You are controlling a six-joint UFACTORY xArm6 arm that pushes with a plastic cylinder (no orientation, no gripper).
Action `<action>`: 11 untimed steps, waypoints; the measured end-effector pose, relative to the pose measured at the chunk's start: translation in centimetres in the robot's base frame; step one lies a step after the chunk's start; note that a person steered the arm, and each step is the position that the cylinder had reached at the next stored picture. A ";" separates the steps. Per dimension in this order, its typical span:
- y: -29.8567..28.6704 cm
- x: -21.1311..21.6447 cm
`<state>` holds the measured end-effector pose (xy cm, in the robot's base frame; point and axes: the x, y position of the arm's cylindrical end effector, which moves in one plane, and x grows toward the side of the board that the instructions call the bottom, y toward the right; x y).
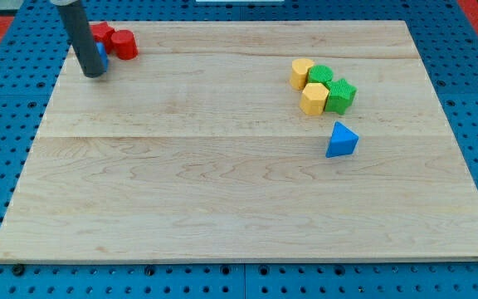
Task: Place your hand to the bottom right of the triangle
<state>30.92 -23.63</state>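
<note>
The blue triangle [341, 140] lies on the wooden board [222, 191] at the view's right of centre. My rod comes down at the view's top left and my tip [95, 74] rests on the board there, far to the left of and above the triangle. Just behind the rod a blue block [101, 55] is partly hidden by it.
Two red blocks [102, 33] [124, 44] sit at the top left, right beside my rod. Above the triangle is a cluster: two yellow blocks [302, 73] [314, 98] and two green blocks [320, 75] [339, 95]. A blue pegboard surrounds the board.
</note>
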 end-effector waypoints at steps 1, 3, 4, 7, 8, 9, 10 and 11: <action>-0.6 -0.7; 1.2 6.5; 4.4 11.4; 22.4 18.3; 32.4 19.5; 40.6 18.7; 42.7 15.2; 39.3 14.3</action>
